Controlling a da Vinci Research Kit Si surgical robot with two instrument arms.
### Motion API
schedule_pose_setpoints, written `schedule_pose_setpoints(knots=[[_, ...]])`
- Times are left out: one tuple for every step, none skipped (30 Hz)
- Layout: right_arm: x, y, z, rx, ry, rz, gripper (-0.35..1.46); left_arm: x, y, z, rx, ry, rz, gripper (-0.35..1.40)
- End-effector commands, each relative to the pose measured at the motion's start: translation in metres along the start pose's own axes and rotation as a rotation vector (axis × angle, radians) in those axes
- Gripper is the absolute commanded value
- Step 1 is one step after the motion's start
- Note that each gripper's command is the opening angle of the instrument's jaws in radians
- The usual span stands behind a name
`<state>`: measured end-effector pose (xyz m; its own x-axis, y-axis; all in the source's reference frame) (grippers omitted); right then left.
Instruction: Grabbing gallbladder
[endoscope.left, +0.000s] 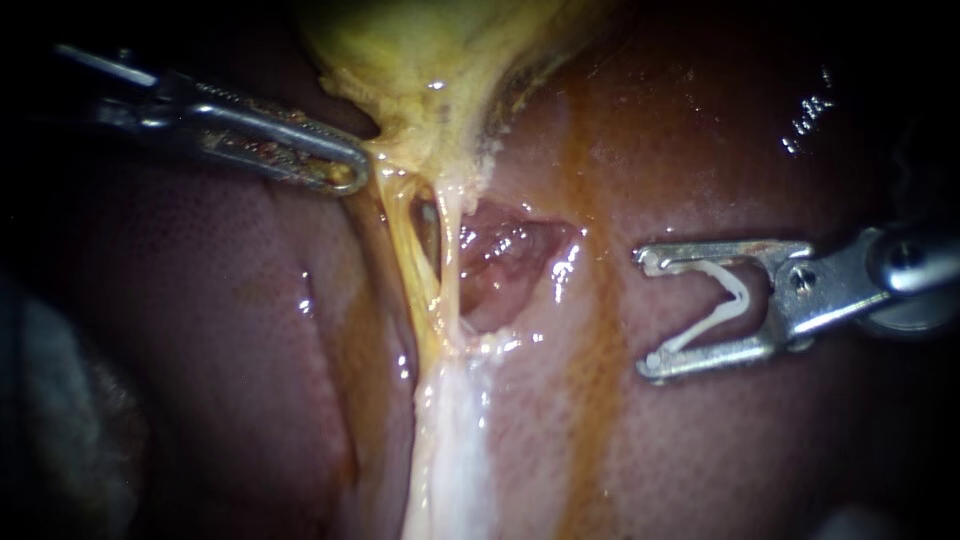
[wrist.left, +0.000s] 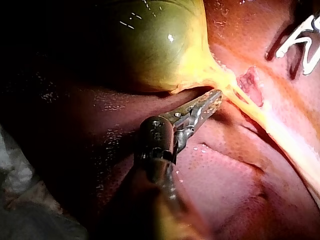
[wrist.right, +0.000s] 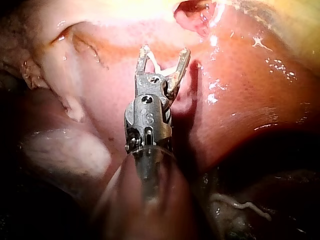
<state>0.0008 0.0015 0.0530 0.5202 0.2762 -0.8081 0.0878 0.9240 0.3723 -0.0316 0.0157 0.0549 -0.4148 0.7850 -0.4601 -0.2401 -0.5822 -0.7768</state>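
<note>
The yellow-green gallbladder (endoscope.left: 430, 60) (wrist.left: 150, 45) narrows into two thin yellow strands (endoscope.left: 405, 250) that run down over the liver (endoscope.left: 700, 130). My left instrument (endoscope.left: 350, 170) (wrist.left: 216, 96) comes in from the upper left. Its jaws lie together, with the edge of the gallbladder's neck pinched between them. My right instrument (endoscope.left: 647, 313) (wrist.right: 165, 51) hovers over the liver, to the right of the strands and apart from them. Its jaws stand wide with an open white clip (endoscope.left: 725, 300) (wrist.right: 162, 67) seated between them.
A raw red pocket (endoscope.left: 500, 260) gapes in the liver just right of the strands. A pale white band of tissue (endoscope.left: 450, 430) runs down from where they end. Grey cloth (endoscope.left: 60, 400) (wrist.left: 15, 165) lies at the lower left edge.
</note>
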Motion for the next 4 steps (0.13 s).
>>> schedule_pose_setpoints(knots=[[0.0, 0.0, 0.0, 0.0, 0.0, 0.0, 0.5, 0.0, 0.0, 0.0, 0.0, 0.0, 0.001, -0.35], [0.0, 0.0, 0.0, 0.0, 0.0, 0.0, 0.5, 0.0, 0.0, 0.0, 0.0, 0.0, -0.005, -0.35], [0.0, 0.0, 0.0, 0.0, 0.0, 0.0, 0.5, 0.0, 0.0, 0.0, 0.0, 0.0, -0.005, -0.35], [0.0, 0.0, 0.0, 0.0, 0.0, 0.0, 0.5, 0.0, 0.0, 0.0, 0.0, 0.0, -0.005, -0.35]])
